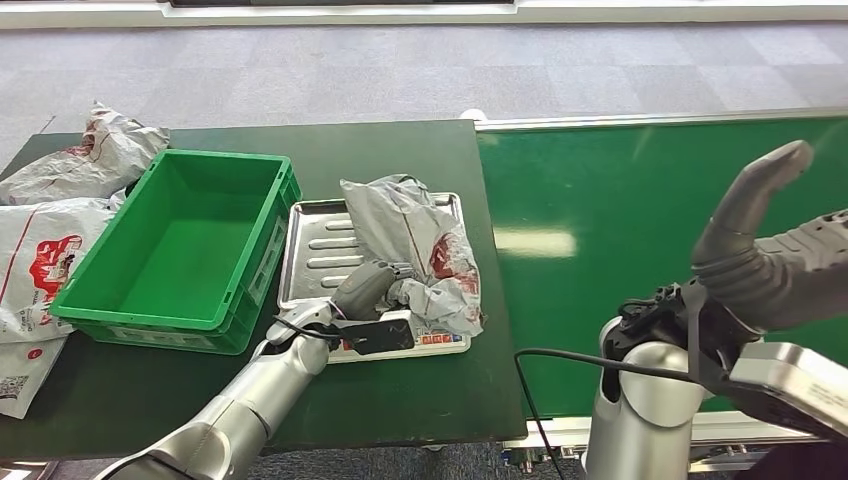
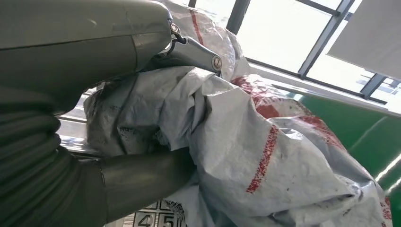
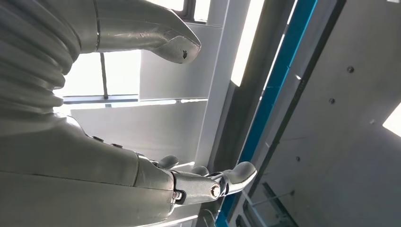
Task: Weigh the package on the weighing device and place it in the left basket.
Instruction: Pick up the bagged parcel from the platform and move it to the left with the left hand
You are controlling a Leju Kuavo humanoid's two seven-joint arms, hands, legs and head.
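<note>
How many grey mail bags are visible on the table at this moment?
4. One on the scale tray, held by the left hand; three left of the green basket. More may be out of frame.

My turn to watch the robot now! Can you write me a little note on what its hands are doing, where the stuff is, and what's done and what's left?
Left hand: gripping the grey package, thumb and fingers closed on its crumpled plastic.
Right hand: raised over the green conveyor belt, fingers apart, holding nothing.
Package: lying on the weighing device, a metal tray beside the green basket.
Basket: on the robot's left, nothing in it. Other packages lie beyond it.
Done: package is on the scale and gripped.
Left: lift it into the basket and let go.
</note>
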